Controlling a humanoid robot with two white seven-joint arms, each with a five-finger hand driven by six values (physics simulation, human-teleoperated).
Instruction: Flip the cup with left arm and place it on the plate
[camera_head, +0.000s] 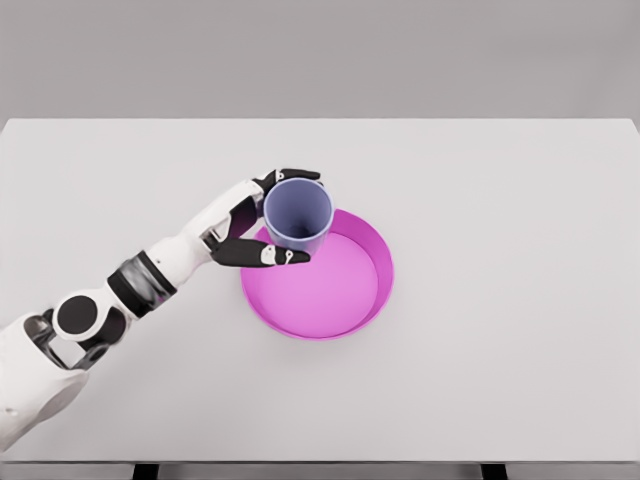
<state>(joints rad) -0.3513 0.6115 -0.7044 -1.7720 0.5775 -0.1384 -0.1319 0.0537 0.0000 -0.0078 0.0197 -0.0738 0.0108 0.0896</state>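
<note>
1. While my left hand (268, 222) is wrapped around the cup (298, 214), the cup sits over the back left part of the pink plate (368, 300), with its open mouth facing up. I cannot tell if its bottom is touching the plate yet or is a little above it.

2. My thumb (262, 254) is on the near side of the cup and my fingers (295, 176) curl around the far side. The hold looks snug.

3. What could go wrong: the cup is close to the plate's left rim. If I let go with the cup half on the rim, I think it could tip and roll away.

4. If I open my hand too fast, a finger could catch the cup's wall and knock it over.

5. If I push down hard, the plate could slide on the bench (520, 200), because nothing holds it in place.

6. My thumb hangs over the plate's edge, so pulling back low could bump the rim. Lifting up first looks safer to me.

7. Inside the plate there is lots of bare room to the right and toward me, so the cup could move more to the middle.

8. Around the plate the bench is wide on all sides, and its edges are far from the cup.

9. My right arm does not show.
</note>
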